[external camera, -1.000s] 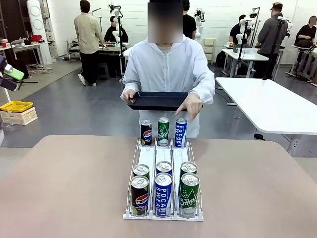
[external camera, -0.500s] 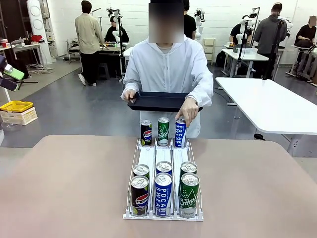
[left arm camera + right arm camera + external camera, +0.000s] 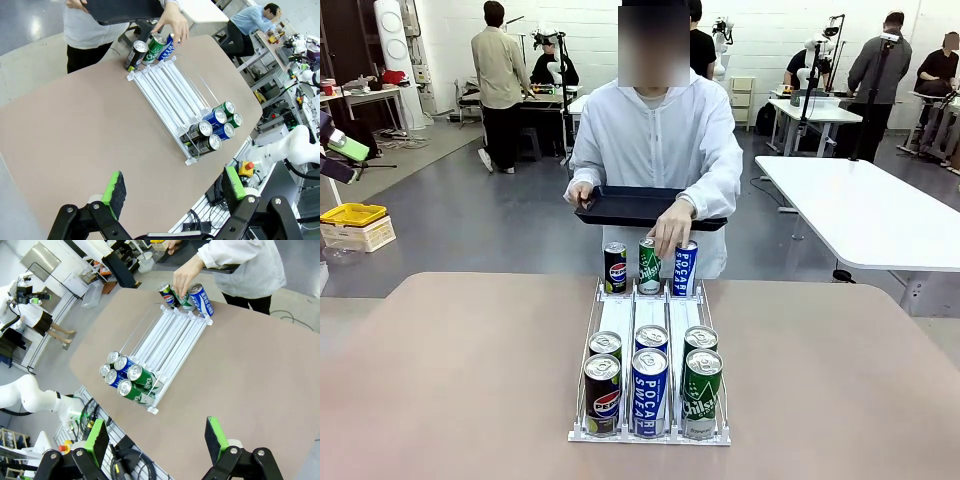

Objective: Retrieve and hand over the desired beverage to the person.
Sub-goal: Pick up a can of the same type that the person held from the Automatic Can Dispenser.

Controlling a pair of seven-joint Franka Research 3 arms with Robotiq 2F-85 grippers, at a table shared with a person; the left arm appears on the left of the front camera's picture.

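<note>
Person (image 3: 655, 140): stands at the far side of the rack, white hooded zip jacket, facing the robot
Hand (image 3: 670, 225): reaches down over the far end of the rack, fingertips on the top of the green can
Green can (image 3: 649, 265): upright at the far end of the rack, in the middle lane
Tray (image 3: 620, 205): dark and flat, held level above the far end of the rack, the person's other hand gripping one edge
Pepsi can (image 3: 615, 267): far end of the rack, just beside the green can, on the robot's left
Pocari Sweat can (image 3: 686, 268): far end of the rack, on the green can's other side
Six cans (image 3: 650, 385): two rows of three at the near end of the rack
Rack (image 3: 620, 320): white, three lanes, bare in the middle stretch
Table (image 3: 450, 370): brown top under the rack
Left gripper (image 3: 174, 186): jaws spread wide, nothing between the pads, high above the table and well apart from the rack
Right gripper (image 3: 157, 439): jaws spread wide and empty, also well apart from the rack
</note>
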